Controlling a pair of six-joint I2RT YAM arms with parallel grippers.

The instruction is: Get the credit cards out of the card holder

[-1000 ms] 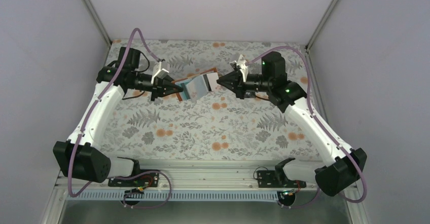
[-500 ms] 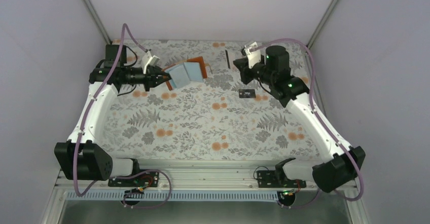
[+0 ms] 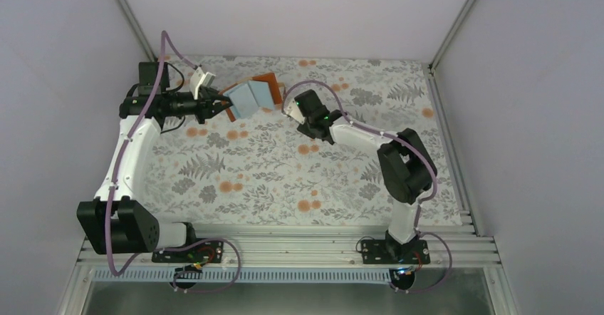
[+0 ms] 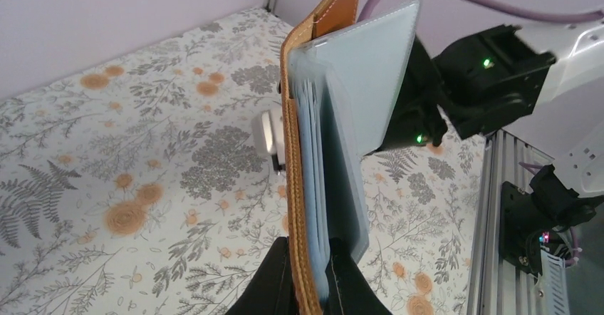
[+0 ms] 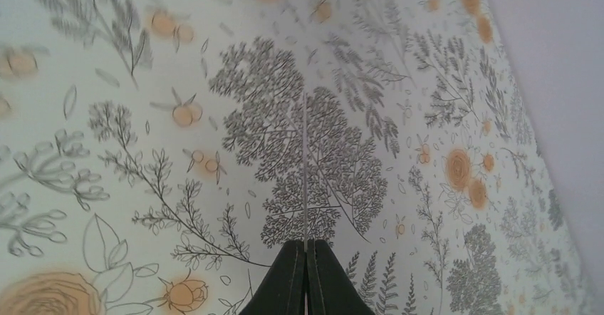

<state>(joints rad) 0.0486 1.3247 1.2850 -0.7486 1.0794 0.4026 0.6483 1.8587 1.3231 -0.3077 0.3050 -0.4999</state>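
card holder (image 3: 251,97): open, raised over far-left of table (image 3: 285,176), edge pinched between left gripper (image 4: 313,276) fingers. credit card (image 5: 305,172): edge-on, colour unclear, clamped in pressed-together right gripper (image 5: 305,249) fingers, just right of card holder.

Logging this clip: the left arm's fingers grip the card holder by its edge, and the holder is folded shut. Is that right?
Not folded shut. The left fingers grip the card holder by its edge, but it hangs open, its pale blue-grey inside showing in the left wrist view.
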